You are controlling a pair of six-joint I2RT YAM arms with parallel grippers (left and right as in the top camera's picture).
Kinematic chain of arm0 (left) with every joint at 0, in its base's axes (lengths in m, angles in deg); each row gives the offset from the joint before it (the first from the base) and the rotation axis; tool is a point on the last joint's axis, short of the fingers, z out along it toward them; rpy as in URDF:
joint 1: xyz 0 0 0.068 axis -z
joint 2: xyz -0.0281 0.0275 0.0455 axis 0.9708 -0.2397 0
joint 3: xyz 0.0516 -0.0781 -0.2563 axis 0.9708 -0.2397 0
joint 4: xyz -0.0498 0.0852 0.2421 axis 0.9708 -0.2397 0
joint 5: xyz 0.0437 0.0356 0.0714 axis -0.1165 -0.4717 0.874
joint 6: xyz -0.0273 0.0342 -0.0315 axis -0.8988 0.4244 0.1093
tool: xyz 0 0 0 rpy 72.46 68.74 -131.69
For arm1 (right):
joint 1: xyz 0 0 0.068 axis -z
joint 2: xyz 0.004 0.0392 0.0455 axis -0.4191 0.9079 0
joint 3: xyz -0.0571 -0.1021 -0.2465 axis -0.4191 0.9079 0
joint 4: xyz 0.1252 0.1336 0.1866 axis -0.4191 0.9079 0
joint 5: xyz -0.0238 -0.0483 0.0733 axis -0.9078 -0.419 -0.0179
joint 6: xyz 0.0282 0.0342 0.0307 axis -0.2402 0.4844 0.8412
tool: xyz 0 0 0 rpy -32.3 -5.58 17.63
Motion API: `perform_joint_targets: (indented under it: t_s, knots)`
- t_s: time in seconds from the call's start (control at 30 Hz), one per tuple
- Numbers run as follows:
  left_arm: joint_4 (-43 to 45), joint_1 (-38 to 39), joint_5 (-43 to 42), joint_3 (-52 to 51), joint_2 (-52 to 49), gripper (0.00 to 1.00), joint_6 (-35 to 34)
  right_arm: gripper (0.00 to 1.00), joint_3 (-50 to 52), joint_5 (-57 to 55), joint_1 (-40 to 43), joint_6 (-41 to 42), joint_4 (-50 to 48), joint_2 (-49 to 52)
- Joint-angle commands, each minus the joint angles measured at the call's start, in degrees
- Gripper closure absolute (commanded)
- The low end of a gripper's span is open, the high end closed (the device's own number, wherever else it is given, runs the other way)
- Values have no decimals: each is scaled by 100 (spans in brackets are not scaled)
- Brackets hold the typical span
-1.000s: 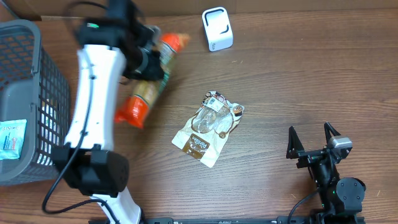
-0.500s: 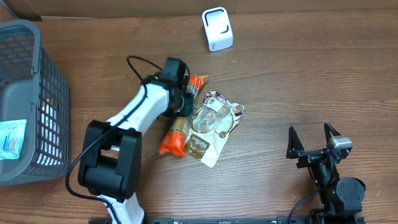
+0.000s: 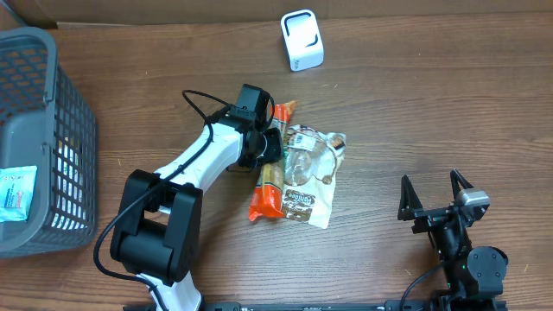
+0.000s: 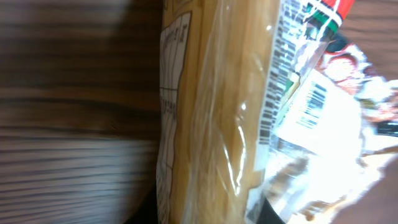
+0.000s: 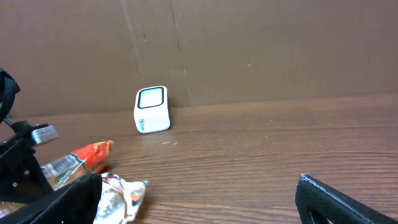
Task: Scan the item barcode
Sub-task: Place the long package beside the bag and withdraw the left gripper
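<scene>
Overhead view. The left gripper (image 3: pixel 266 147), at the centre of the wooden surface (image 3: pixel 415 104), has its jaws clenched on the long orange-ended snack pack (image 3: pixel 270 186), which lies flat. A clear pouch (image 3: pixel 313 177) lies touching the pack's 3 o'clock side. The white scanner (image 3: pixel 301 40) stands well apart at 12 o'clock, before a cardboard wall (image 5: pixel 249 50). A grey basket (image 3: pixel 60 130) at 9 o'clock holds a blue-and-white packet (image 3: pixel 17 192). The right gripper (image 3: pixel 429 181) rests at 4 o'clock, jaws released wide and holding nothing.

Left wrist view. The pack (image 4: pixel 217 112) runs down the middle of the frame. The pouch's crinkled film (image 4: pixel 323 124), bearing a white barcode label (image 4: pixel 314 102), crowds its right edge.

Right wrist view. The pouch (image 5: pixel 121 190) lies nearer than the scanner (image 5: pixel 152 109).
</scene>
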Motion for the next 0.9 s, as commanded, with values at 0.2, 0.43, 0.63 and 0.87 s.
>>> perform_joint_targets:
  t_s: [0.2, 0.43, 0.63, 0.87]
  knots:
    - [210, 129, -1088, -120, 63, 96, -190, 0, 59, 31, -31, 20, -24, -46]
    - [125, -101, -1045, -116, 66, 96, 278, 0, 59, 31, -31, 20, -24, -46]
    - [-304, -361, -741, -114, 66, 78, 476, 0, 59, 31, -31, 20, -24, -44]
    - [-608, -413, -802, 63, 68, 0, 826, 0, 59, 28, -31, 20, -24, -46]
